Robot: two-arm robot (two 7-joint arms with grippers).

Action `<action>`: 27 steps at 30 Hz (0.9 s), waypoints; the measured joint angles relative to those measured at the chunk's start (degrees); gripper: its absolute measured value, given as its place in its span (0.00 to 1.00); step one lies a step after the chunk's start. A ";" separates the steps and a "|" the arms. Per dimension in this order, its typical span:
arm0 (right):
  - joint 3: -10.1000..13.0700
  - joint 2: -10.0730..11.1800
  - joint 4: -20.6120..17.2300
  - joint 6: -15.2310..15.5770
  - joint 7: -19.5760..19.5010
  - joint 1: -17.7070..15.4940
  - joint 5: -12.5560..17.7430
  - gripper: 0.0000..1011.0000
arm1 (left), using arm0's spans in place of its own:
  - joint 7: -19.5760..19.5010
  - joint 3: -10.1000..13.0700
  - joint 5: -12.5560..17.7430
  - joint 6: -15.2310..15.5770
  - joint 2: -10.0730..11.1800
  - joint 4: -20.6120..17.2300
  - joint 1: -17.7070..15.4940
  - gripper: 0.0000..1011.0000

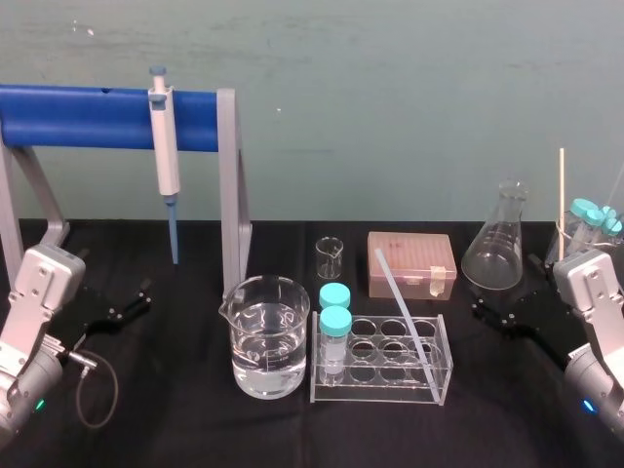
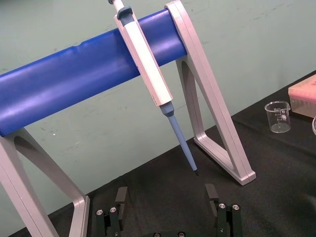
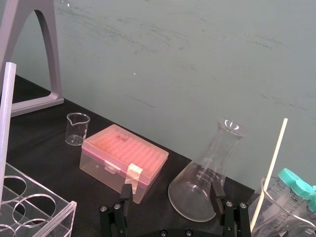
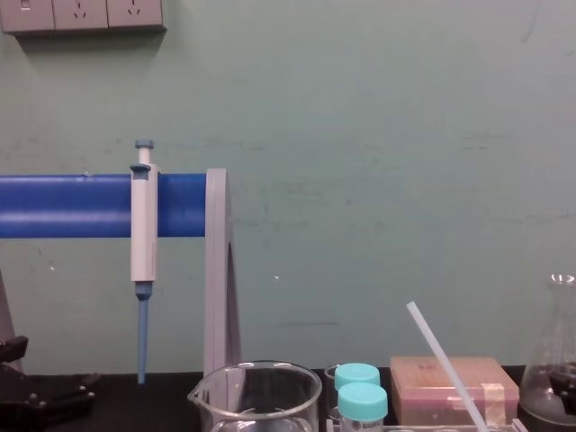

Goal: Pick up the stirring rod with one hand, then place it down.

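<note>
Leaning in the rack (image 1: pixel 375 397), the rod (image 1: pixel 405 317) pokes up, easy to grab, while the left gripper (image 2: pixel 166 195) and right gripper (image 3: pixel 171 190) sit off to each side, wide open, holding nothing.

We can read no text, brand or number anywhere; the small beaker (image 2: pixel 279 117) carries faint printed marks, but we cannot make them out.

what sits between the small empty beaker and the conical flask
The pink lidded box sits between the small beaker and the conical flask; the head and right wrist views both show this.
</note>
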 joint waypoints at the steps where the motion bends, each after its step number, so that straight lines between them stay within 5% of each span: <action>1: 0.00 0.00 0.00 0.00 0.00 0.00 0.00 0.99 | 0.00 0.00 0.00 0.00 0.00 0.00 0.00 0.99; 20: 0.83 -0.13 -0.29 1.67 0.65 -0.17 0.10 0.99 | 0.00 0.00 0.00 0.00 0.00 0.00 0.00 0.99; 27: 2.88 1.21 -6.08 4.77 5.35 -2.89 3.89 0.99 | 0.00 0.00 0.00 0.00 0.00 0.00 0.00 0.99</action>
